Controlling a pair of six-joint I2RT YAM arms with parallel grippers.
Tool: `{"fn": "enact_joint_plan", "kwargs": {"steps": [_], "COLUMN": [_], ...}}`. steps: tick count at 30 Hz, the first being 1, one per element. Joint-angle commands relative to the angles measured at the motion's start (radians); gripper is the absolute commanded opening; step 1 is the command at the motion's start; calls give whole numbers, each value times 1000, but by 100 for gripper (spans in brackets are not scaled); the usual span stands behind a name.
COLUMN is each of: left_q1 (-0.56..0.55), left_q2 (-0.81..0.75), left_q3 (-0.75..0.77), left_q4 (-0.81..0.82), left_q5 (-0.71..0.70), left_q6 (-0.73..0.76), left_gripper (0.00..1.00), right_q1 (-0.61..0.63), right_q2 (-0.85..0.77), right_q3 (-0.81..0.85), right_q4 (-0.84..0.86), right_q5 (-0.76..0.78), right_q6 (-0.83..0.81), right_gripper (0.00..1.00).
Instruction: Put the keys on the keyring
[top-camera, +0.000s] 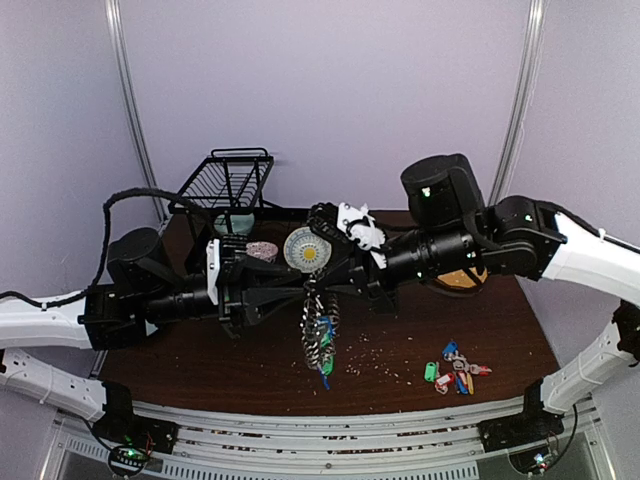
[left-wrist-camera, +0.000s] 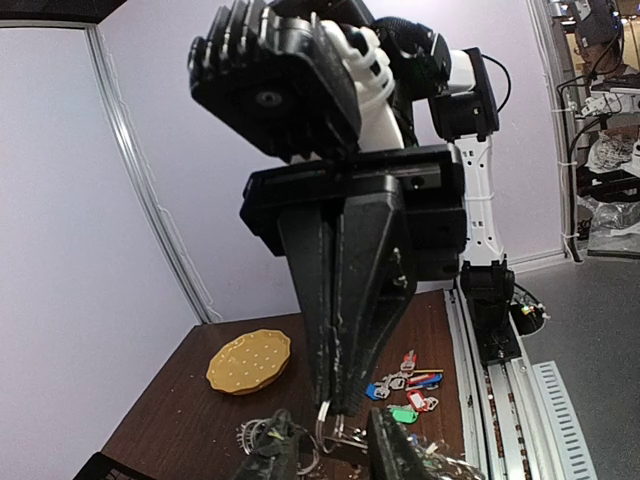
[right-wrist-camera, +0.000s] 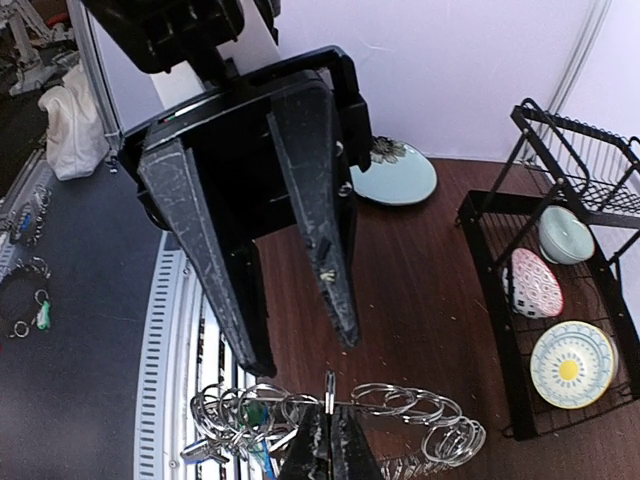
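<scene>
Above the dark brown desk (top-camera: 200, 370), the keyring (top-camera: 318, 335) hangs from the right end effector (left-wrist-camera: 336, 400), which is pinched together on one of its silver rings. The left end effector (right-wrist-camera: 303, 350) faces it with its fingers apart, just beside the rings. A dish rack (top-camera: 232, 185) stands behind.

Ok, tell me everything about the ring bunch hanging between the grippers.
The keyring is a tangle of linked, shiny silver metal loops carrying small blue and green tags. It dangles in a loose chain above the brown table. The right gripper is shut on one loop at its top; the left gripper stands open beside it.
</scene>
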Motion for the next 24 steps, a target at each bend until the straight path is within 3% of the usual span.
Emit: {"fn": "enact_joint_plan", "kwargs": {"steps": [1,7,14,24], "left_q1": [-3,-3,-4,-3], "left_q2": [54,94,107,110], "left_q3": [84,106,88,81], "left_q4": [-116,-138,-111,-102], "left_q5": [39,13,39,35], "left_q6": [24,12,3,11], "left_gripper": [25,24,25,12], "right_q1": [-3,17,56,67], "right_q2": [24,74,96,88], "right_q3": [159,249,263,266], "right_q4": [-349,-420,-363,-318], "right_q5": [135,166,161,102], "right_q6": [-70,-101,-120,-139], "right_gripper": [0,0,0,0]}}
